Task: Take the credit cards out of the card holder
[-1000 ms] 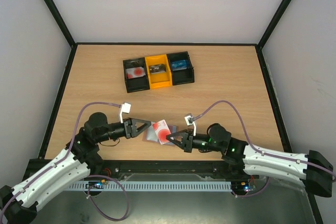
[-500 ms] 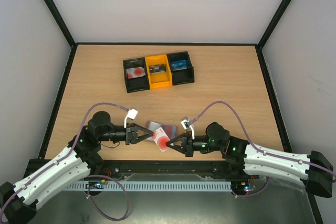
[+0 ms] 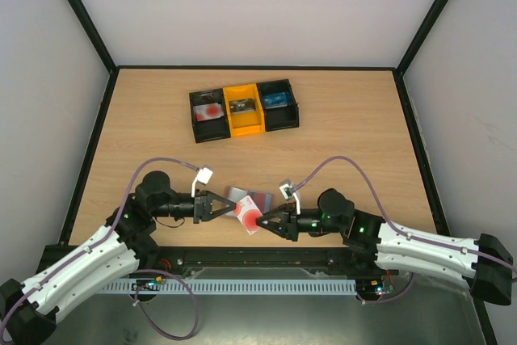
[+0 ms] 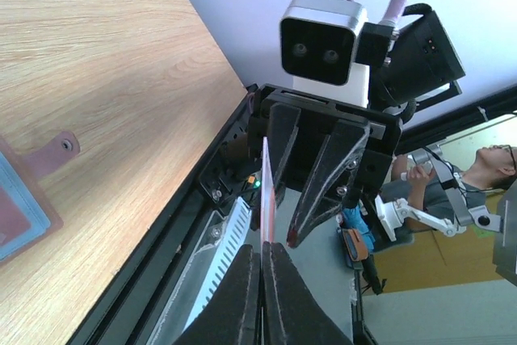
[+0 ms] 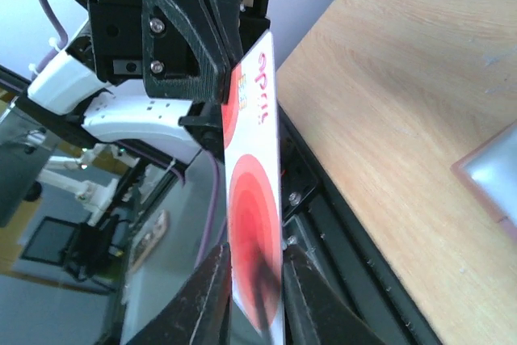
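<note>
**Credit card held roughly flat between two end effectors**

The credit card (image 5: pixel 255 224) looks light, thin, stiff yet bendable, and slick; I judge it is best taken by a short end, pads flat on both faces, since the narrow edge offers no purchase. From the left: the left end effector (image 3: pixel 233 208) is clamped shut on one end of the card; the card, pale with a large red round mark and red lettering, is held off the table (image 3: pixel 347 151) near its front edge; the right end effector (image 3: pixel 260 219) has its jaws slightly apart around the opposite end. The card holder (image 4: pixel 20 208), blue-grey inside with pinkish-brown trim and a snap tab, lies flat on the table just behind.
</note>
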Action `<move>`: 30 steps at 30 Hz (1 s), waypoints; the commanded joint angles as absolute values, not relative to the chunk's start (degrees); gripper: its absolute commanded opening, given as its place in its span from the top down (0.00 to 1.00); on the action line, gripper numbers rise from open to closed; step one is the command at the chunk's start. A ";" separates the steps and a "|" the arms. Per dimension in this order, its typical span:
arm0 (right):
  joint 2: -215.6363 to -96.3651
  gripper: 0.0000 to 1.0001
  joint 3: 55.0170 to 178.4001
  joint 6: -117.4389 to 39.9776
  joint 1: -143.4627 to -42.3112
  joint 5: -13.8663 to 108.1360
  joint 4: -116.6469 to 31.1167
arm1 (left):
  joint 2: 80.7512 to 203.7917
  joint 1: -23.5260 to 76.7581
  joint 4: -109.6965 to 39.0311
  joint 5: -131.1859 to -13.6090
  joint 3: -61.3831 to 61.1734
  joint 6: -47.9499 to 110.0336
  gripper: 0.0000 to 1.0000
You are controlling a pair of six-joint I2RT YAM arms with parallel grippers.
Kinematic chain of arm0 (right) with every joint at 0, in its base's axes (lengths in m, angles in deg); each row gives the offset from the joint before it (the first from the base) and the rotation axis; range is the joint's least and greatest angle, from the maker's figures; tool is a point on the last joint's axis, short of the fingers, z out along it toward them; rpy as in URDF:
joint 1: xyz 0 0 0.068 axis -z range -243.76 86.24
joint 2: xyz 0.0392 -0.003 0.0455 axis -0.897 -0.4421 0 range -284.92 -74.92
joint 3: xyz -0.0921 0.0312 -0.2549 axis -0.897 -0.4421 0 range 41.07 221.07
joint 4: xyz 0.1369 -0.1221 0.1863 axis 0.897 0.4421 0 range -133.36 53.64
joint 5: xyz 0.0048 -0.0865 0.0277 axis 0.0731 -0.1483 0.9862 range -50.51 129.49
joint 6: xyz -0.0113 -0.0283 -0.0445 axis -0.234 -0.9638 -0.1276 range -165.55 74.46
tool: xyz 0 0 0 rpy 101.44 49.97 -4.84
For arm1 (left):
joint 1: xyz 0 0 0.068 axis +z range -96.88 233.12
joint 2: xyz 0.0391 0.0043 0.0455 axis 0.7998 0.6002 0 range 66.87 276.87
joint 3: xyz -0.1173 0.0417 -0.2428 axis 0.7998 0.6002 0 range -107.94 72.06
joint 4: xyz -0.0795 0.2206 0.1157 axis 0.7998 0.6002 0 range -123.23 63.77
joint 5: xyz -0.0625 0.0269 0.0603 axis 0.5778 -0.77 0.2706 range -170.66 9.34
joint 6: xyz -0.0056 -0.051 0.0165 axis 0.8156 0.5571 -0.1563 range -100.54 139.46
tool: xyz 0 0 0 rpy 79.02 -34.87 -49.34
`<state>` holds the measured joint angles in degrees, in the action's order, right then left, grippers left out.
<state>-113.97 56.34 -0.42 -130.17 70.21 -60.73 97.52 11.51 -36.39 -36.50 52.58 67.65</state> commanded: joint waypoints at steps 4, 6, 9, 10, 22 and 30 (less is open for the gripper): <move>-108.95 0.40 57.25 -1.30 -130.48 60.83 -55.05 | 96.83 11.39 -37.44 -41.99 52.73 69.36 0.97; -107.30 0.12 57.22 -1.25 -130.48 58.24 -53.78 | 96.84 11.37 -37.42 -44.22 52.57 70.09 0.97; -104.49 0.02 57.23 -1.19 -130.50 54.08 -51.46 | 95.90 11.37 -34.96 -50.47 51.43 70.11 0.97; -103.66 0.02 57.20 -1.04 -130.47 52.88 -50.90 | 95.41 11.37 -33.39 -53.78 50.88 69.90 0.97; -101.55 0.02 54.70 3.68 -130.47 45.77 -52.68 | 96.49 12.16 -24.66 -93.56 45.11 69.93 0.97; -106.25 0.02 54.63 5.61 -130.51 47.10 -57.54 | 106.76 17.50 -32.96 -106.42 40.43 63.18 0.97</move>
